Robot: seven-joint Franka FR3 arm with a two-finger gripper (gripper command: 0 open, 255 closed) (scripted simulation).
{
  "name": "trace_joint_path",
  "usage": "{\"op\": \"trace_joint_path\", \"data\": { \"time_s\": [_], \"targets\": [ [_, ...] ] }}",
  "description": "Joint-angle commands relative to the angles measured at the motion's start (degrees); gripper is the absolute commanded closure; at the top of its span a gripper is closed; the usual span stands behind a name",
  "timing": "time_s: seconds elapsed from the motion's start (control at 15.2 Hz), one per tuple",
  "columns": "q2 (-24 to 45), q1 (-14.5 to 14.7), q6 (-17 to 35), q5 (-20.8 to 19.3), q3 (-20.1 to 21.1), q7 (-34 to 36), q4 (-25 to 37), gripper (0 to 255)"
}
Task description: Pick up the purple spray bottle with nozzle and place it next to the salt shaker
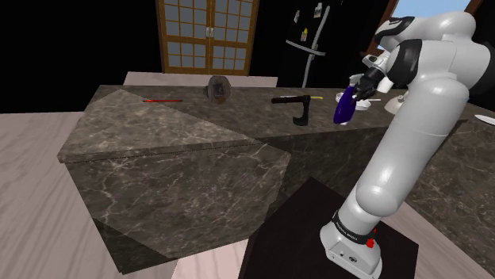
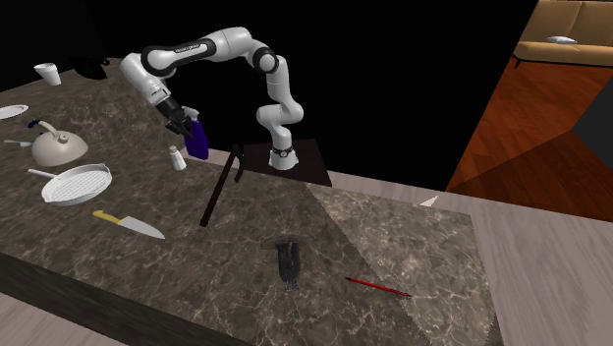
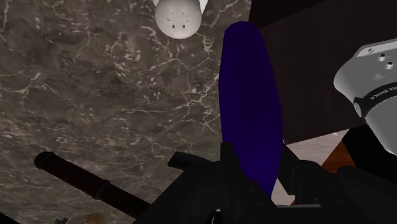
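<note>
Over counter [image 2: 393, 226] | claw [image 2: 188, 125] clamped on purple spray bottle [image 2: 197, 141] | salt shaker [image 2: 177, 157] beside | hammer [image 2: 218, 192] near

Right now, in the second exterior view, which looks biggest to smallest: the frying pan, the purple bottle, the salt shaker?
1. Frying pan, biggest, though it sits nearer the camera.
2. Purple bottle.
3. Salt shaker, smallest; it is close to the bottle, so that one is sure.

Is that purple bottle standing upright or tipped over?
Tipped: the purple bottle leans slanted, clasped in the jaws, near the salt shaker.
</note>
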Motion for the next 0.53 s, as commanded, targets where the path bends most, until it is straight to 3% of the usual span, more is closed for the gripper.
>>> {"op": "trace_joint_path", "data": {
  "time_s": [0.0, 0.46],
  "targets": [
    [-0.05, 0.17, 1.55, -0.13, 0.06, -0.51, -1.61, 255],
    [0.17, 0.32, 4.21, -0.10, 0.08, -1.65, -4.43, 255]
  ]
}}
